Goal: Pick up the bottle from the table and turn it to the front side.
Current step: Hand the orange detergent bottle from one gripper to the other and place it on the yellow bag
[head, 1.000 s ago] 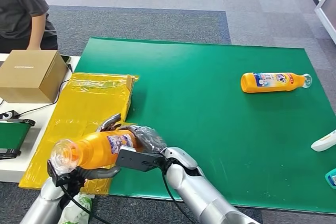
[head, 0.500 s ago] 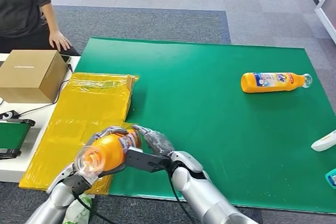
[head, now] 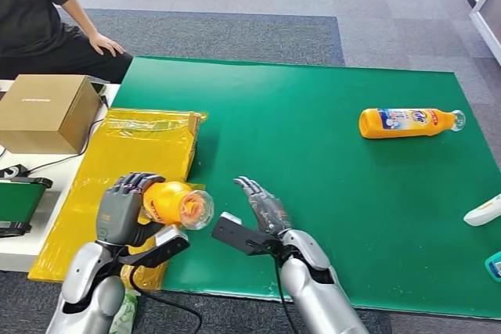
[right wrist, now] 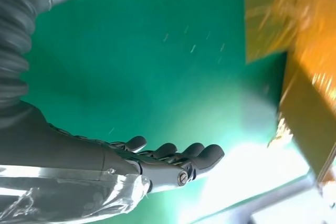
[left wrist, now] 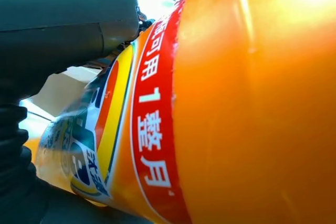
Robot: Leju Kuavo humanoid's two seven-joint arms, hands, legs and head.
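The left hand (head: 121,207) grasps the orange plastic bottle (head: 171,202) aloft above the yellow sheet (head: 127,162), likely for rotating it, while the right hand (head: 264,207) hovers released, fingers spread.

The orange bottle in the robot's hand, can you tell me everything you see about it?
The orange bottle looks like shiny plastic and has a clear cap end facing right, toward the other hand. It lies sideways in the air above the yellow sheet, gripped by the left hand. Its label has a red band with white Chinese characters and blue and yellow print. The right hand is open and not touching it.
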